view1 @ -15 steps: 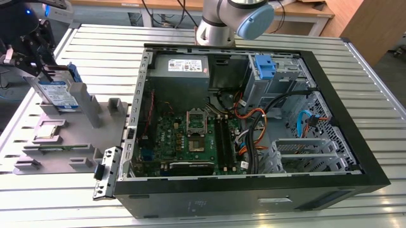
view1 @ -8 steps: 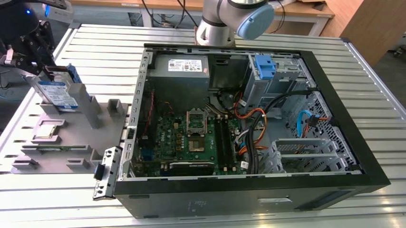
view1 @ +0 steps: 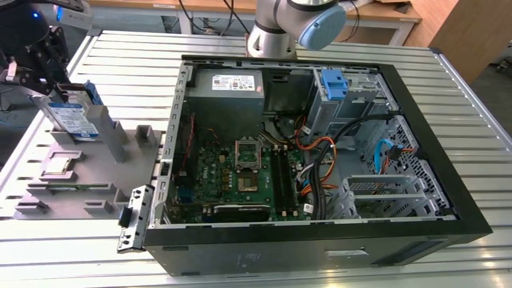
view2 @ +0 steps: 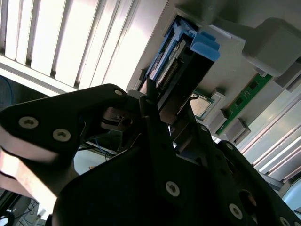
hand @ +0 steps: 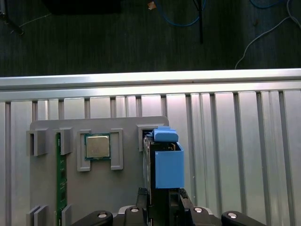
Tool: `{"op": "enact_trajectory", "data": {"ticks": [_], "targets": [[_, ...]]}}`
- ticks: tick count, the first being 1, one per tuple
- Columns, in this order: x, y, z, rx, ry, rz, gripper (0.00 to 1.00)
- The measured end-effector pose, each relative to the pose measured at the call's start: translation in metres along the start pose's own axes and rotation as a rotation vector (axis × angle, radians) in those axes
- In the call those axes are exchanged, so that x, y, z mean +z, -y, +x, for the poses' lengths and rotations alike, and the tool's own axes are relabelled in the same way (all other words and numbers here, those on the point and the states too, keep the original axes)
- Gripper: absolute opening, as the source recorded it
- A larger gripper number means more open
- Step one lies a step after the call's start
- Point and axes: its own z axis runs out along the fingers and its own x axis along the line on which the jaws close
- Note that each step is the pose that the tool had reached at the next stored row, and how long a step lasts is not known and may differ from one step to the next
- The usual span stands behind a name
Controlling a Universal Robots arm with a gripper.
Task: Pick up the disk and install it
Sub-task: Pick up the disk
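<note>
— Where is the disk (view1: pixel 76 120)?
— Upright in the grey holder (view1: pixel 120 174), at the exterior view's left, well apart from the open case (view1: pixel 280 255). The gripper (view1: pixel 67 90) looks clamped on its top edge.
— What could go wrong?
— A tilted pull could jam the blue rails (hand: pixel 168 169) against the slot walls, and the holder might lift too. There is free room above; the case rim stands off to the side.

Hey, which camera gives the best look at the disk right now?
The exterior view: the disk stands upright in the grey fixture with its labelled face showing. The first wrist view sees it edge-on, mostly its blue carrier. The second wrist view catches just one end of it.
</note>
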Motion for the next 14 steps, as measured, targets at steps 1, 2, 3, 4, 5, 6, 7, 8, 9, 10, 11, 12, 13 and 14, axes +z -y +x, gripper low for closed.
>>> {"op": "enact_trajectory", "data": {"ticks": [1, 2, 3, 4, 5, 6, 7, 8, 9, 10, 11, 12, 13, 14], "targets": [[0.0000, 0.0000, 0.0000, 0.000, 0.0000, 0.0000, 0.36], [0.0000, 0.0000, 0.0001, 0.000, 0.0000, 0.0000, 0.36], [0.0000, 0.0000, 0.0001, 0.000, 0.0000, 0.0000, 0.36], [0.0000, 0.0000, 0.0001, 0.000, 0.0000, 0.0000, 0.36], [0.0000, 0.0000, 0.0001, 0.000, 0.0000, 0.0000, 0.36], [0.0000, 0.0000, 0.0001, 0.000, 0.0000, 0.0000, 0.36], [0.0000, 0.0000, 0.0001, 0.000, 0.0000, 0.0000, 0.36], [0.0000, 0.0000, 0.0002, 0.000, 0.0000, 0.0000, 0.36], [0.0000, 0.0000, 0.0002, 0.000, 0.0000, 0.0000, 0.36], [0.0000, 0.0000, 0.0002, 0.000, 0.0000, 0.0000, 0.43], [0.0000, 0.0000, 0.0002, 0.000, -0.0001, 0.0000, 0.43], [0.0000, 0.0000, 0.0002, 0.000, 0.0000, 0.0000, 0.43], [0.0000, 0.0000, 0.0002, 0.000, 0.0000, 0.0001, 0.43], [0.0000, 0.0000, 0.0002, -0.005, -0.0003, -0.0004, 0.43]]}}
